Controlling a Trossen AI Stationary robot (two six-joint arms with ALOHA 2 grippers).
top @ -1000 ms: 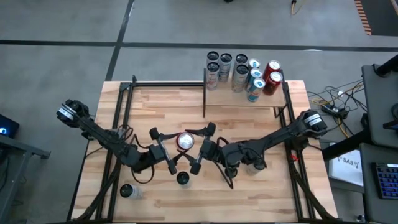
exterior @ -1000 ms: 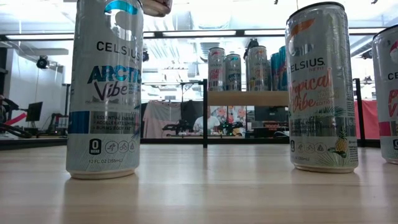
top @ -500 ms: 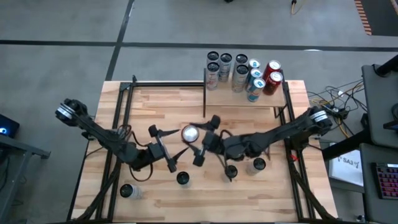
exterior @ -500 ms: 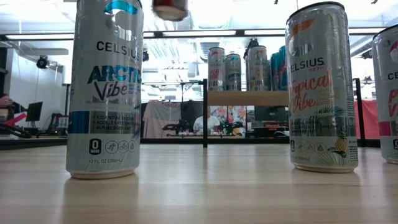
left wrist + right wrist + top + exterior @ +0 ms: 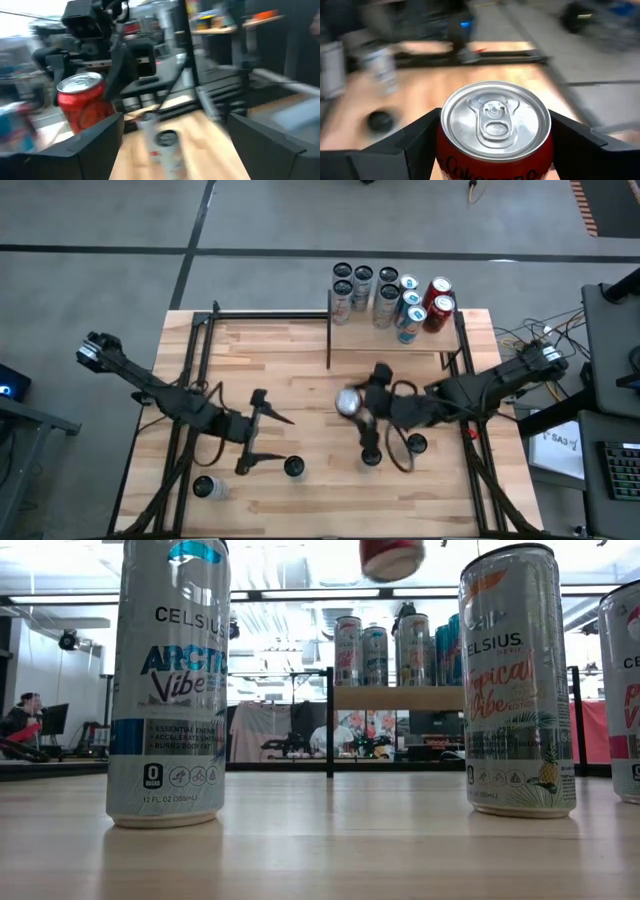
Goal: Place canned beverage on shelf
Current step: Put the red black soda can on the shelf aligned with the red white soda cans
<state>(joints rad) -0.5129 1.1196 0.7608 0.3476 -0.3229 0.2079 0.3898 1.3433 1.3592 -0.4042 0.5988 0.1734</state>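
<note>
Bright overhead light, ceiling glare in low view, both wrist views motion-blurred

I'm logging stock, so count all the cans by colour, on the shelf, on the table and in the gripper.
Red cans: 3, counting the red can in the right gripper
Blue cans: 3
Silver cans: 9
Total: 15

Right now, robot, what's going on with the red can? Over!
Right gripper shut on red can, lifted mid-table. Left gripper open, empty, off to the side. Shelf not reached yet; cans crowd its far edge.
</note>
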